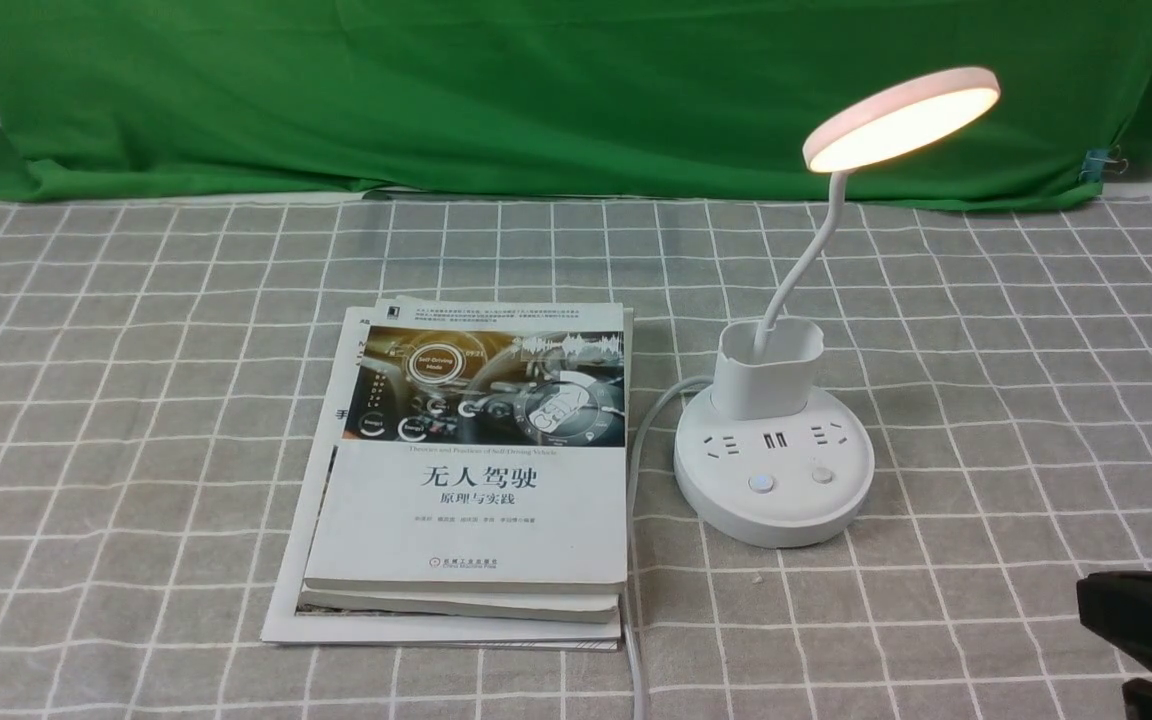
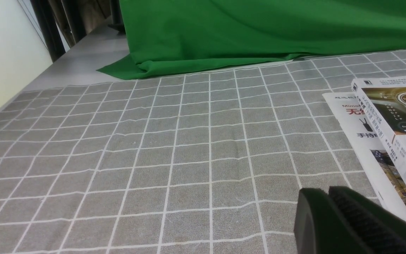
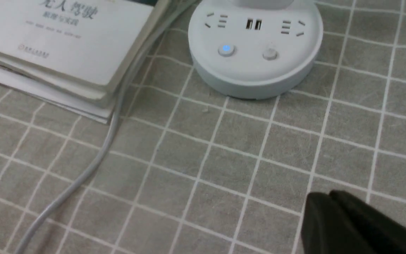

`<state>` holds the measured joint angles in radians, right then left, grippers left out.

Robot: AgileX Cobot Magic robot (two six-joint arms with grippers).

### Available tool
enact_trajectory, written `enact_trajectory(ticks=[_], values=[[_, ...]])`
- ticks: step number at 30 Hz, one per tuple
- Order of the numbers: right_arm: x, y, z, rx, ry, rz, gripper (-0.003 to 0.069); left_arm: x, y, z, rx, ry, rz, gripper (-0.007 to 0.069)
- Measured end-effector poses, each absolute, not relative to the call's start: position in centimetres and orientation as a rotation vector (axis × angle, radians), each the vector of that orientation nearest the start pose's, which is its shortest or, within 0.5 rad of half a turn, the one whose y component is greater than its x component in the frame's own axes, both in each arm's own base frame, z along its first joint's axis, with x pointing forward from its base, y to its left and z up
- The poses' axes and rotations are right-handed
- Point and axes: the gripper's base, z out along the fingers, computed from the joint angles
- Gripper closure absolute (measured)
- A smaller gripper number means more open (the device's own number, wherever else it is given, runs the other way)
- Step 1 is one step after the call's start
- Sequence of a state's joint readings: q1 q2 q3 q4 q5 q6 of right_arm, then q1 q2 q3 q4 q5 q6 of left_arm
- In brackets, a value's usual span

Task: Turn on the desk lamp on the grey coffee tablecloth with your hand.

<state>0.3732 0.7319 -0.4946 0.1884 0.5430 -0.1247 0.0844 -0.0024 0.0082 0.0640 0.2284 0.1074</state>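
The white desk lamp (image 1: pixel 774 465) stands on the grey coffee tablecloth (image 1: pixel 116 400), right of centre. Its round disc head (image 1: pixel 901 117) glows warm white. On the base, the left button (image 1: pixel 762 484) shows a blue light, clearer in the right wrist view (image 3: pixel 226 49); the right button (image 3: pixel 269 54) is unlit. My right gripper (image 3: pixel 324 197) is shut and empty, over the cloth well in front of the base (image 3: pixel 256 46); its dark body shows at the front view's lower right corner (image 1: pixel 1151 620). My left gripper (image 2: pixel 324 192) is shut and empty, near the books' left side.
A stack of books (image 1: pixel 476 470) lies left of the lamp, also in the left wrist view (image 2: pixel 389 134). The lamp's grey cable (image 1: pixel 636 560) runs between books and base toward the front edge. A green backdrop cloth (image 1: pixel 536 90) hangs at the back.
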Motion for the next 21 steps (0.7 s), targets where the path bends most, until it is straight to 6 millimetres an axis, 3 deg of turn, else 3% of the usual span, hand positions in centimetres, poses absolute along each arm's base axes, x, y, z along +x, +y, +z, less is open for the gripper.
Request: enact_trajectory(ticks=[6,11,15,21], values=[[11.6,4.3,26.7,-0.349,2.016,0.259,0.0632,5.5,0.6,19.0,0.062,1.720,0.200,0.0606],[8.7,1.9,22.4,-0.206,1.848,0.142,0.0633,5.5,0.6,19.0,0.062,1.720,0.200,0.0606],[6.8,1.2,19.7,-0.180,1.750,0.090,0.0633,5.5,0.6,19.0,0.062,1.720,0.200,0.0606],[5.5,1.0,19.1,-0.197,1.701,0.066,0.0633,5.5,0.6,19.0,0.062,1.719,0.200,0.0606]])
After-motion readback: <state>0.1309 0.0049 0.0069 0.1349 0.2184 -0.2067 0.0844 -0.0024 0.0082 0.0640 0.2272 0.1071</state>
